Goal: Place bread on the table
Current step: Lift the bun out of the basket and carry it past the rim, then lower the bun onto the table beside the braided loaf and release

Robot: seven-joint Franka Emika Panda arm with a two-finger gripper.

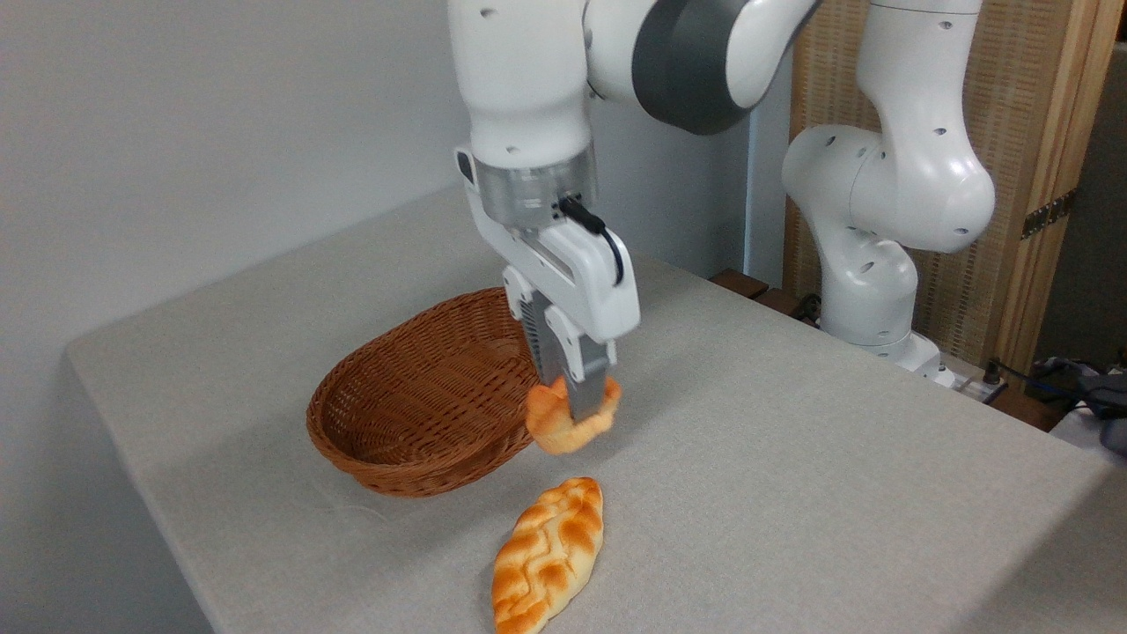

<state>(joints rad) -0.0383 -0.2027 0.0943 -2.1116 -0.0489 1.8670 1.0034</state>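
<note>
my tool (pixel 574 407) is clamped on the bread (pixel 563 424), holding it just right of the basket (pixel 423 396) rim. it seems lifted slightly off the tabletop (pixel 792 458), though i can't be sure. the braided loaf (pixel 548 555) lies below my tool, nearer the camera.

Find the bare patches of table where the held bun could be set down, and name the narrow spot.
Bare table lies right of the gripper and behind the basket. The bread hangs over the narrow gap between basket and braided loaf.
</note>
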